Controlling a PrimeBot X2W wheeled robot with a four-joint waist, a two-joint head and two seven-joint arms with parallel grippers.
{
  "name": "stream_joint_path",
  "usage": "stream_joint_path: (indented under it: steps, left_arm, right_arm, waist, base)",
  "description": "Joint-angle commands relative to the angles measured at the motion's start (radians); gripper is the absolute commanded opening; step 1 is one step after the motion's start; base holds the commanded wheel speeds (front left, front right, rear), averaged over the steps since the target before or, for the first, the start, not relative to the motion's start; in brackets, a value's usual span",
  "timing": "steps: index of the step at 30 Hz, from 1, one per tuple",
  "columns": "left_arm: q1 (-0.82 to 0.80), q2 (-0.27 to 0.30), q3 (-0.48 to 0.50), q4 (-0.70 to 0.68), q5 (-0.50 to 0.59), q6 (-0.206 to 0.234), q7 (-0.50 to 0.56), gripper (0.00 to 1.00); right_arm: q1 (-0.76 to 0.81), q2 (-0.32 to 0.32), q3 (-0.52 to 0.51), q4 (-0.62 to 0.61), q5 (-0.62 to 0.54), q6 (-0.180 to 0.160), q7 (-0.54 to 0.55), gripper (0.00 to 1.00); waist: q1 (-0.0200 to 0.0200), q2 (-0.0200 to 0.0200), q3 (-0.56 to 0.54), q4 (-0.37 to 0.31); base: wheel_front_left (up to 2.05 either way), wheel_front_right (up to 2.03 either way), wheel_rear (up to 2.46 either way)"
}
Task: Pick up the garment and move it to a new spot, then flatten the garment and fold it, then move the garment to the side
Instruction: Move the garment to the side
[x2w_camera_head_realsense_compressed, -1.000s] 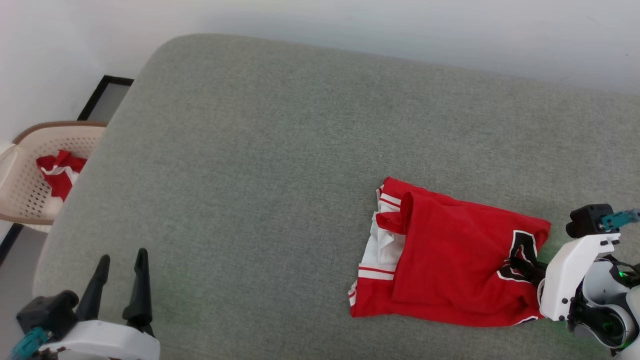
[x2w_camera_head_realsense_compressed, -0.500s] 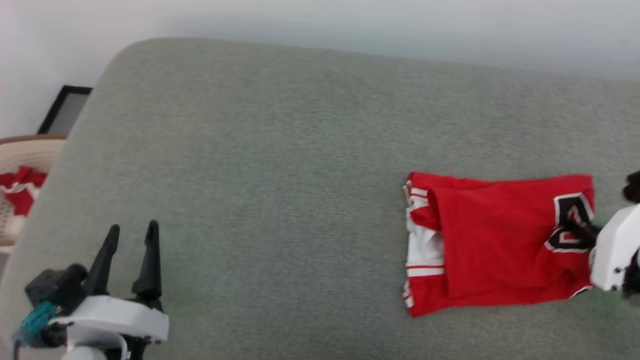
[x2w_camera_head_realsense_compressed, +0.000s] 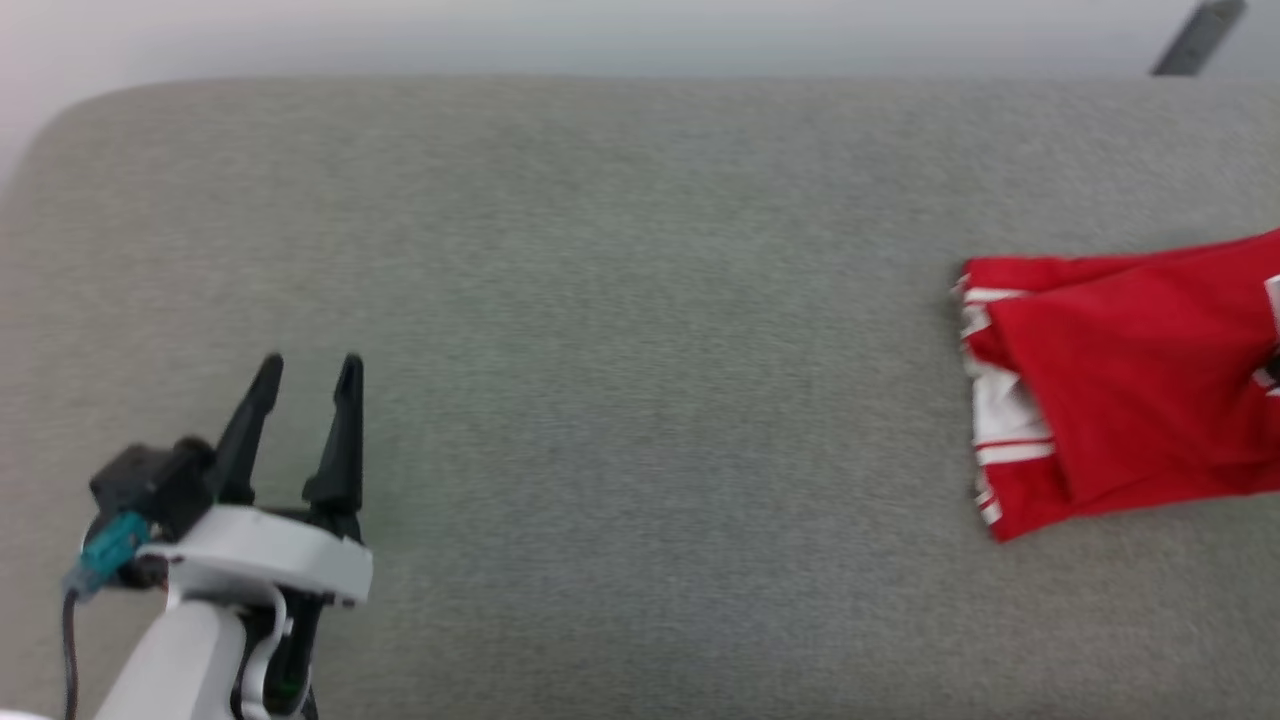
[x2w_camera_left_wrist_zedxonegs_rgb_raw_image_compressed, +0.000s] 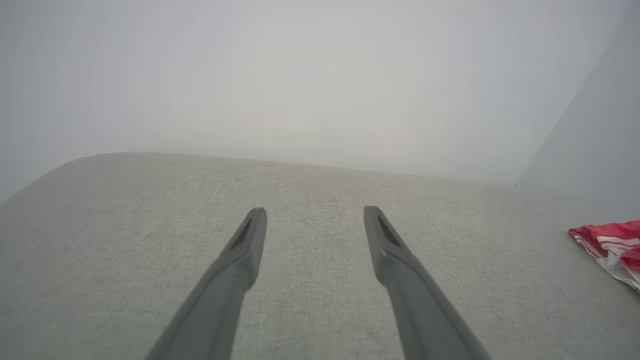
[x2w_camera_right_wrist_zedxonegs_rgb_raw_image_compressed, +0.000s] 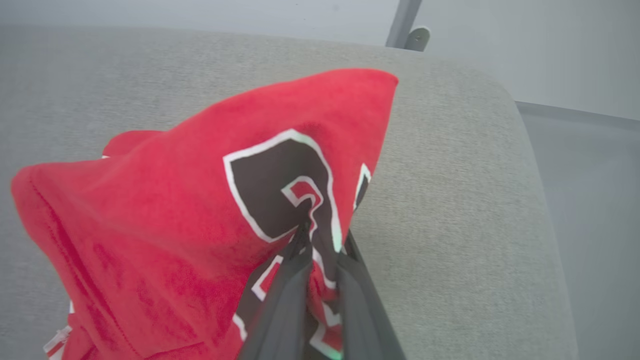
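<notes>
The garment (x2w_camera_head_realsense_compressed: 1130, 390), a folded red jersey with white striped trim, lies at the right edge of the head view on the grey cushion (x2w_camera_head_realsense_compressed: 620, 300). In the right wrist view the garment (x2w_camera_right_wrist_zedxonegs_rgb_raw_image_compressed: 175, 210) bulges up close, its black white-edged letter showing, and my right gripper (x2w_camera_right_wrist_zedxonegs_rgb_raw_image_compressed: 320, 240) is shut on the cloth at that letter. A corner of the garment (x2w_camera_left_wrist_zedxonegs_rgb_raw_image_compressed: 607, 245) shows at the far right of the left wrist view. My left gripper (x2w_camera_head_realsense_compressed: 305, 370) stands open over bare cushion at the lower left, far from the garment; its fingers (x2w_camera_left_wrist_zedxonegs_rgb_raw_image_compressed: 245, 250) hold nothing.
The grey cushion's rounded end (x2w_camera_right_wrist_zedxonegs_rgb_raw_image_compressed: 515, 125) drops to the floor on the right of the right wrist view. A grey metal post (x2w_camera_right_wrist_zedxonegs_rgb_raw_image_compressed: 402, 22) stands behind it against the pale wall; the post (x2w_camera_head_realsense_compressed: 1195, 40) also shows at the head view's top right.
The head view has swung, sending the basket out of frame and the garment to the right edge. The right arm has left the head view with the garment still gripped.
</notes>
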Motion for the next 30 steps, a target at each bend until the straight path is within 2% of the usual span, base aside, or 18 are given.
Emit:
stream_joint_path:
  steps: [1,10,22,30]
  left_arm:
    - [-0.026,0.001,-0.004,0.005,0.011,-0.008,0.0,1.0]
    - [-0.14,0.004,-0.048,0.027,0.039,-0.039,0.016,1.0]
    - [-0.267,0.01,-0.102,0.034,0.073,-0.066,0.045,1.0]
    - [-0.343,0.007,-0.138,0.042,0.089,-0.082,0.066,1.0]
  right_arm:
    - [-0.018,-0.009,-0.012,0.009,-0.009,-0.002,-0.014,0.0]
    - [-0.099,-0.095,0.001,0.108,-0.061,-0.002,-0.129,0.0]
    - [-0.251,-0.181,0.093,0.264,-0.167,-0.002,-0.331,0.0]
    - [-0.341,-0.168,0.082,0.399,-0.289,-0.002,-0.434,0.0]
  waist:
    - [0.0,0.0,0.042,-0.057]
    - [0.0,0.0,0.117,-0.14]
    - [0.0,0.0,0.221,-0.225]
    - [0.0,0.0,0.279,-0.248]
  base:
    - [0.0,0.0,0.0]
    - [0.0,0.0,0.0]
    - [0.0,0.0,0.0]
    - [0.0,0.0,0.0]
